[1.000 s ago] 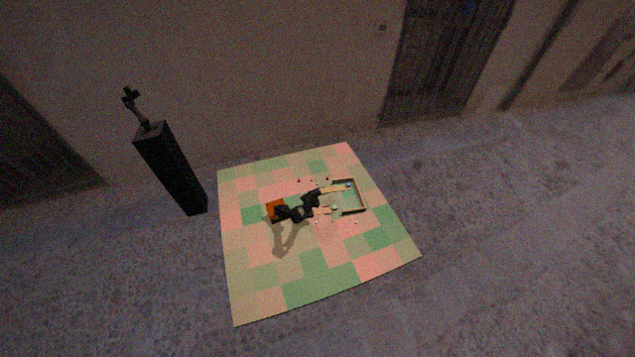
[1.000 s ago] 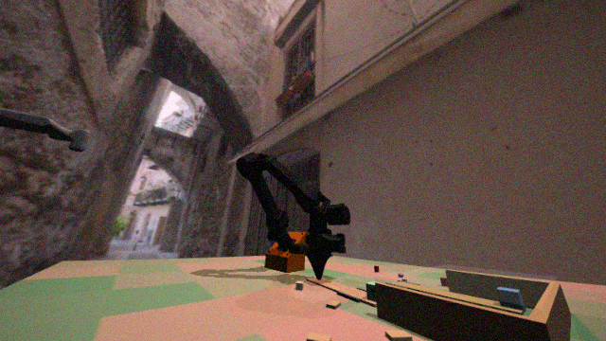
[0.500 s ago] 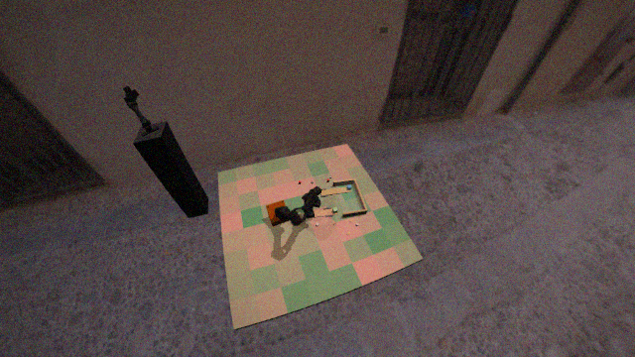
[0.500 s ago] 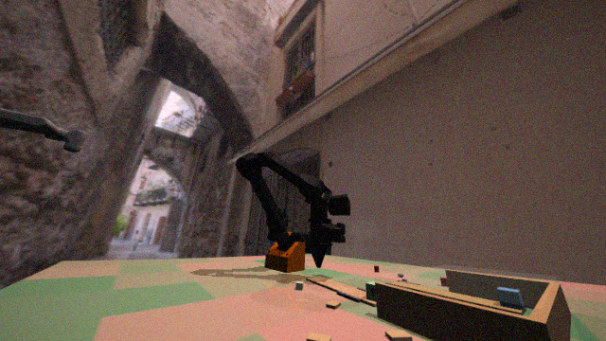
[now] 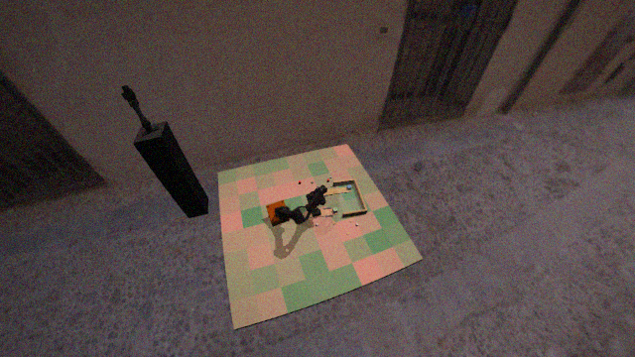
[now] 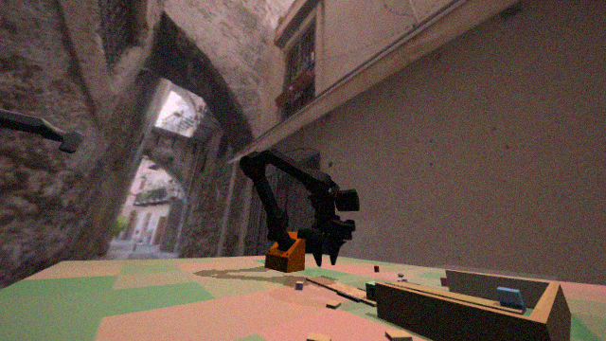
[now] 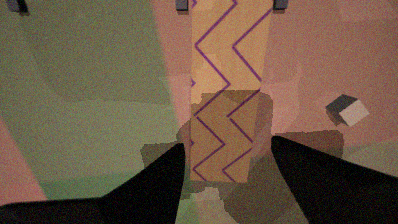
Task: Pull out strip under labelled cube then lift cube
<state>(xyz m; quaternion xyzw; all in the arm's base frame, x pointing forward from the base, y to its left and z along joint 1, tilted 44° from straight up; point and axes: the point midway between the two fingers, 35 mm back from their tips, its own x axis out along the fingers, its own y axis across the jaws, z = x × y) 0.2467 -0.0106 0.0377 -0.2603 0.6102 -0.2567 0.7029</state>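
My gripper [image 7: 227,146] [image 6: 326,260] [image 5: 319,194] is open and empty. It hangs a little above the near end of a tan strip [image 7: 225,75] [image 6: 333,283] with purple zigzag lines, which lies flat on the mat. Its fingers stand on either side of the strip's end without touching it. A blue cube [image 6: 510,297] [image 5: 348,186] sits at the far end of the wooden tray [image 6: 426,313] [image 5: 364,200], on another strip [image 6: 426,290] that lies along the tray. I cannot read a label on any cube. A small grey and white cube [image 7: 347,110] lies right of the zigzag strip.
The arm's orange base [image 6: 285,256] [image 5: 275,210] stands on the checked pink and green mat [image 5: 317,288]. Several small cubes and wooden bits are scattered on the mat, one of them [image 6: 299,285] near the strip. A dark pillar [image 5: 171,171] stands left of the mat.
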